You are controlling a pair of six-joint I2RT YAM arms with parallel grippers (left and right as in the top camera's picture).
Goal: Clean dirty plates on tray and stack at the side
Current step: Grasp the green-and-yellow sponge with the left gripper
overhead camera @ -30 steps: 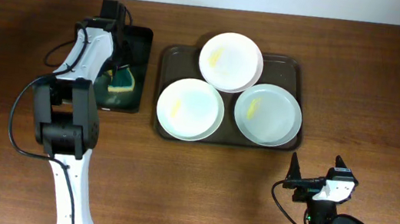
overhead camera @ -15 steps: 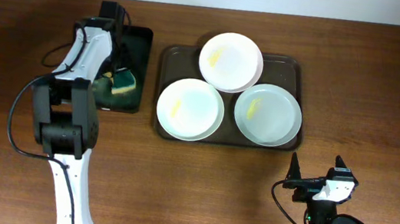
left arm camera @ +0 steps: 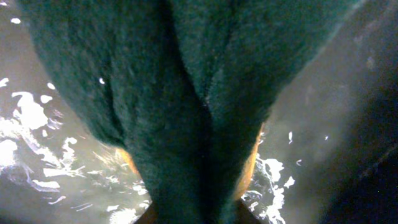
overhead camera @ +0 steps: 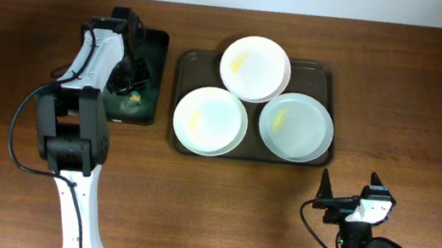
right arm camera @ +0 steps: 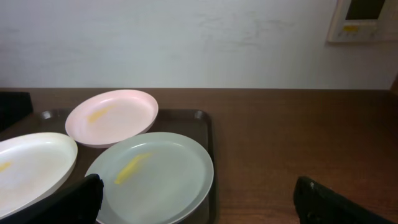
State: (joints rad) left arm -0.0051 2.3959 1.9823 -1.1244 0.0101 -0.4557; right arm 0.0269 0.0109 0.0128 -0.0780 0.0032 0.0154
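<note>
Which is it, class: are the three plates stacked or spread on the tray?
Spread out: the plates lie side by side on the tray, each showing its yellow smear.

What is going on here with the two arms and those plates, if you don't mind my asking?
The left gripper is down in the small black tray, closed on a green-and-yellow sponge, which creases under the squeeze in the left wrist view. The three white plates all lie on the brown tray, each with a yellow smear, and none is wiped or stacked at the side yet. The right gripper sits open near the front of the table, apart from the brown tray.
</note>
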